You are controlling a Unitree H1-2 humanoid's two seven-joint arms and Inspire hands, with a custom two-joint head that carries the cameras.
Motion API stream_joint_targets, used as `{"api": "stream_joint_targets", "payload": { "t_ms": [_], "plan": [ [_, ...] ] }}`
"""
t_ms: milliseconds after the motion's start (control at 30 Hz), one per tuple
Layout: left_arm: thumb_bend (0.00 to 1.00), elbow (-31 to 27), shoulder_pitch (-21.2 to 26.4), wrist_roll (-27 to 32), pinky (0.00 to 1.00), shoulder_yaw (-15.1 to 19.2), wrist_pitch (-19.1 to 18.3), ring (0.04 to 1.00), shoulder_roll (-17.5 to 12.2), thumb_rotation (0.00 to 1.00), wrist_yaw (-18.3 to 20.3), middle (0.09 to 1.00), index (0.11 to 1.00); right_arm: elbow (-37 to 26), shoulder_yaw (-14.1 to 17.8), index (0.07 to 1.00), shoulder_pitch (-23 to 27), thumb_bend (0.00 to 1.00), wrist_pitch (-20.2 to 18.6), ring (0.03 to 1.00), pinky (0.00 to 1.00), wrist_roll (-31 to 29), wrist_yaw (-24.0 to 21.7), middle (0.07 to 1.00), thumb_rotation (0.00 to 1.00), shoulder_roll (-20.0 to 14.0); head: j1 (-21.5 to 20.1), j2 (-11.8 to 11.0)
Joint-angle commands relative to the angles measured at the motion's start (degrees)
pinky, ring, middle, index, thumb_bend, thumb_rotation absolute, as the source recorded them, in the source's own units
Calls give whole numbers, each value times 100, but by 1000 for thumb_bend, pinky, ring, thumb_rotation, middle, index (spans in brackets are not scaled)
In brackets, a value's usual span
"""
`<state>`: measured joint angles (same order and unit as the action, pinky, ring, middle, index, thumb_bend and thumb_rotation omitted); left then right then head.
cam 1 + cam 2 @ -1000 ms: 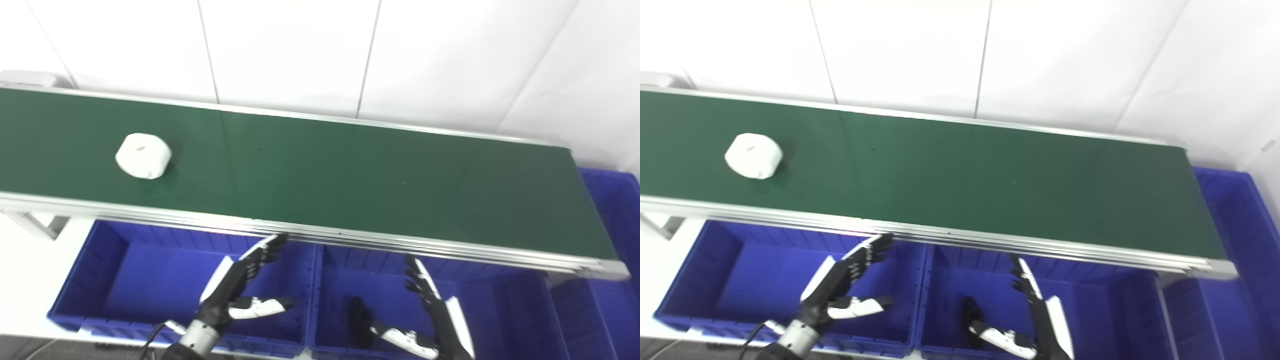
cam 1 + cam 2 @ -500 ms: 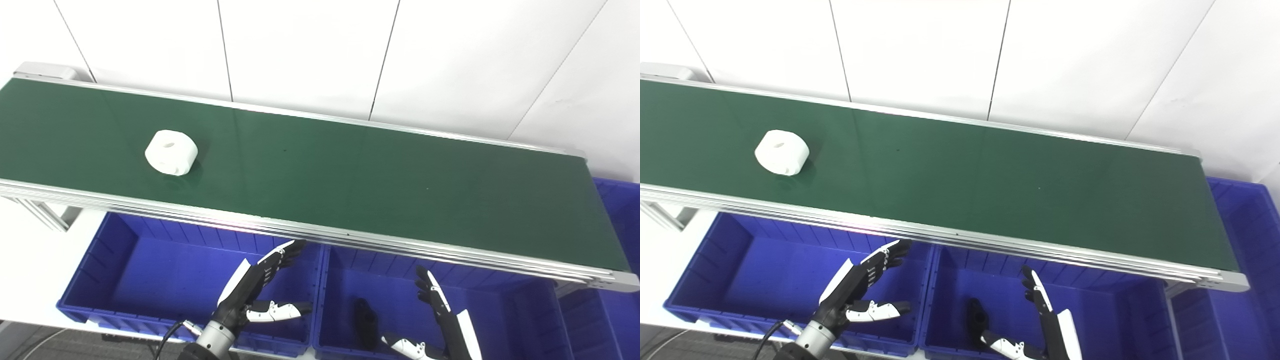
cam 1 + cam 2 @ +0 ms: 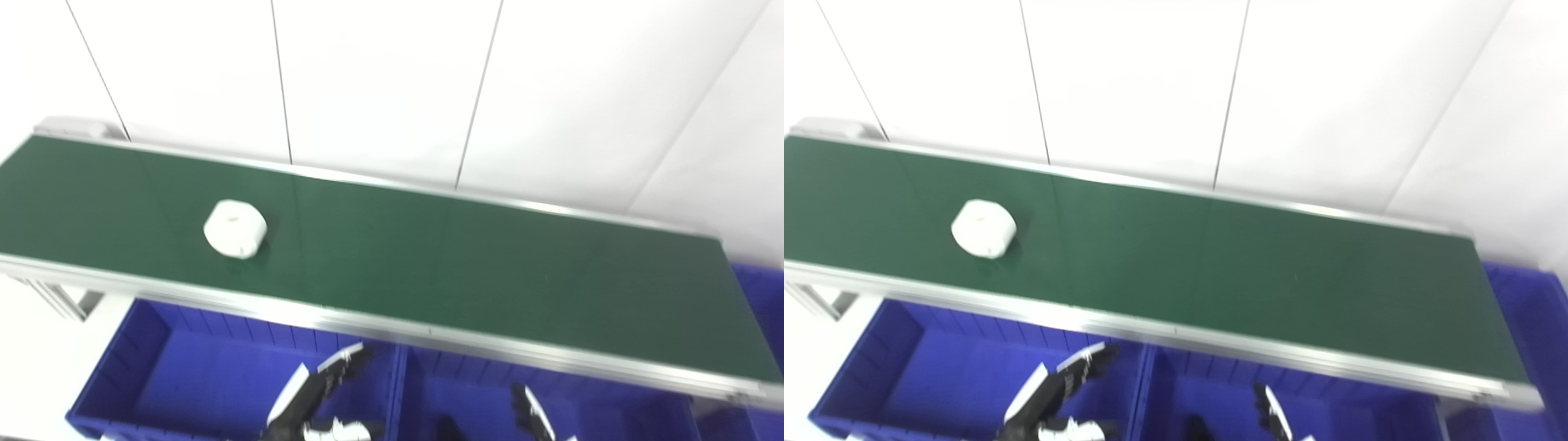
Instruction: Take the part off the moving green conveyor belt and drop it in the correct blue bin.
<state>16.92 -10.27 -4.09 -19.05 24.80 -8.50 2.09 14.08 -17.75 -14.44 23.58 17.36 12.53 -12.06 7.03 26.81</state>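
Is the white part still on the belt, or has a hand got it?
On the belt. The white part lies flat on the green conveyor belt; the left hand is open, low over a blue bin, touching nothing.

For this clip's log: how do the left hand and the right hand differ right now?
The left hand shows most of its fingers and thumb, spread apart; the right hand is cut off by the bottom edge, only fingertips visible. The left hand hangs over the left blue bin, the right hand over the middle blue bin. Both sit below the green conveyor belt, neither touching the white part.
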Motion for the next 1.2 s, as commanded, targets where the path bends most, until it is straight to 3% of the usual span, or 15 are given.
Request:
{"api": "stream_joint_targets", "payload": {
  "t_ms": [0, 133, 300, 600, 733, 1000, 1167],
  "plan": [
    [823, -67, 151, -44, 845, -65, 213, 885, -17, 314, -171, 889, 849, -65, -42, 948, 81, 830, 334, 896, 838, -31, 254, 930, 478, -82, 67, -62],
    [834, -12, 197, -81, 829, -161, 213, 872, -50, 330, -342, 873, 842, -142, -98, 951, 106, 836, 334, 896, 842, -148, 322, 937, 469, -134, 158, -170],
    [839, -235, 136, 146, 812, -54, 213, 863, -43, 298, -207, 871, 830, -493, -63, 964, 64, 867, 334, 926, 885, -236, 268, 943, 519, -180, 203, -176],
    [806, -1070, -88, 521, 797, 447, 213, 863, -39, 232, 458, 890, 847, -728, -70, 962, 32, 865, 332, 915, 888, -127, 261, 924, 505, -172, 294, -224],
    [838, -1754, -109, 333, 796, 641, 213, 851, -187, 292, 425, 874, 840, -763, -120, 966, 16, 865, 334, 917, 895, -195, 314, 925, 499, -203, 360, -227],
    [876, -2897, 326, 679, 823, 1162, 96, 882, -661, 366, 857, 890, 856, -832, -95, 967, -30, 865, 335, 911, 885, -352, 250, 924, 481, -194, 500, -204],
    [812, -3155, 928, 443, 861, 1476, -641, 913, -1083, 440, 1008, 924, 900, -772, -98, 971, -2, 862, 334, 909, 878, -302, 294, 922, 495, -200, 542, -207]
  ]
}}
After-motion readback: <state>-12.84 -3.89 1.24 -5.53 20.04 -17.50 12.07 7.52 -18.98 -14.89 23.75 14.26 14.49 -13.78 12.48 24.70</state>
